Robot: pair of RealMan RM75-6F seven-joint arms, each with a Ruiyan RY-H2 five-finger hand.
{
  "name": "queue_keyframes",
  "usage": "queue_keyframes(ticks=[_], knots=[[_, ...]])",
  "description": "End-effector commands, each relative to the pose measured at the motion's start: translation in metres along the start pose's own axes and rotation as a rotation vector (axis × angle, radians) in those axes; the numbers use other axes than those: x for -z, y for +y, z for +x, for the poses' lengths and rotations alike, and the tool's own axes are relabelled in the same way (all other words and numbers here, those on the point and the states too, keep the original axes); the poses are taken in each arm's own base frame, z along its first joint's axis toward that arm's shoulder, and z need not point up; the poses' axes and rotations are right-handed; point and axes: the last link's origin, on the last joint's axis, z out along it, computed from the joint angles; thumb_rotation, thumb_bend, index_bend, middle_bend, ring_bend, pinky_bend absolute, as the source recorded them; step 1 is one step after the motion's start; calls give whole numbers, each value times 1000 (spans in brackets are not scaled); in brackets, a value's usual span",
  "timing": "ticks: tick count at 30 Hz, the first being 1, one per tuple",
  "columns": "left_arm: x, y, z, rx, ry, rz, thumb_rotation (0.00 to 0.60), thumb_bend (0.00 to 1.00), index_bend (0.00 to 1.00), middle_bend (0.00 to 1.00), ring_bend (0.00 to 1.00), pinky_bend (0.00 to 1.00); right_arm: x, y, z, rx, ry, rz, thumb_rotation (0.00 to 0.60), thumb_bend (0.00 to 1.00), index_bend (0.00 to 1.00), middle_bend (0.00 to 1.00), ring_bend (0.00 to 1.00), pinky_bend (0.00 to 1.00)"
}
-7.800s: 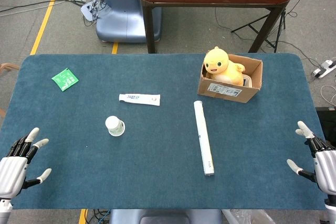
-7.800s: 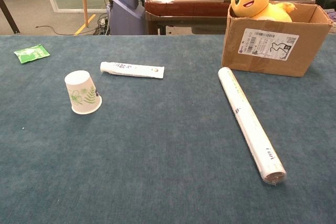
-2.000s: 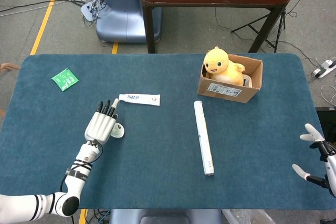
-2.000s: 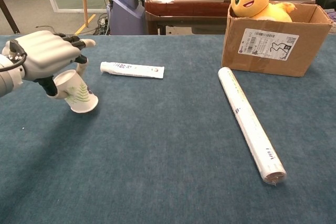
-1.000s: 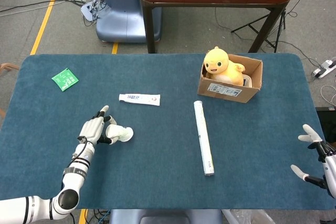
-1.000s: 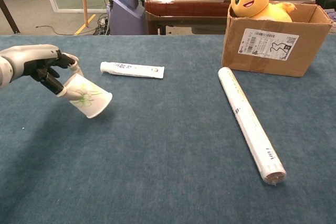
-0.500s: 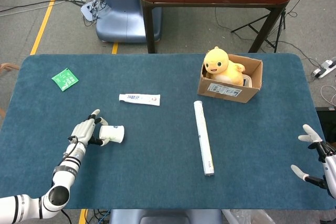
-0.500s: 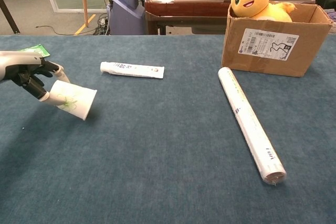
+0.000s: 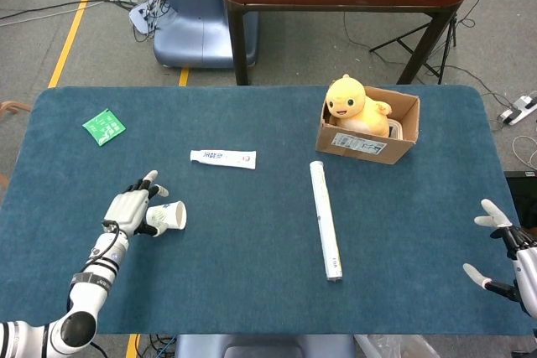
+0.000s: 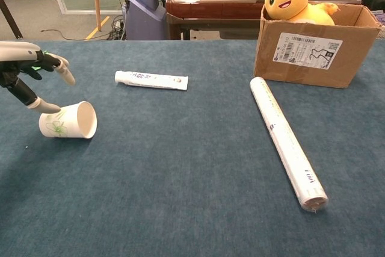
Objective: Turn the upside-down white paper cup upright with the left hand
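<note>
A white paper cup (image 10: 67, 121) lies tipped on its side at the left of the blue counter (image 10: 192, 173), its long axis running left to right, mouth facing frame right and base toward the left hand (image 10: 27, 73). That hand sits directly left of the cup, fingers spread, one fingertip (image 10: 48, 107) touching the cup's upper base edge without gripping; the right hand (image 9: 503, 262) waits open, well apart at lower right

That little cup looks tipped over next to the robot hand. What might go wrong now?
The white paper cup lies on its side, only touched by a fingertip of the left robot hand, so it may roll away across the table. Being thin paper, it might also crush if squeezed hard.
</note>
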Motion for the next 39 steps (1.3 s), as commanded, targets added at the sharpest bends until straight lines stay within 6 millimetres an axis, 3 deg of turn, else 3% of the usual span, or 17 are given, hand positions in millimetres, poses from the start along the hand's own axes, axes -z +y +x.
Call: queue_keyframes(ticks=[1, 7, 15, 25, 39], knots=[[8, 8, 0, -111, 35, -39, 600, 206, 263, 0, 0, 79, 0, 0, 0, 1, 2, -2, 600, 0, 110, 327, 398, 602], [14, 20, -5, -253, 63, -81, 600, 206, 230, 0, 0, 69, 0, 4, 5, -4, 20, -19, 600, 0, 110, 327, 397, 602], [10, 34, -15, -423, 39, -62, 600, 206, 79, 0, 0, 54, 0, 7, 10, -12, 38, -30, 600, 0, 110, 330, 398, 602], [-1, 46, -24, -532, -29, 13, 600, 196, 70, 0, 0, 37, 1, 9, 14, -22, 51, -30, 600, 0, 110, 335, 398, 602], [-13, 48, -29, -505, -53, 56, 600, 163, 68, 0, 0, 0, 1, 10, 15, -23, 56, -32, 600, 0, 110, 335, 397, 602]])
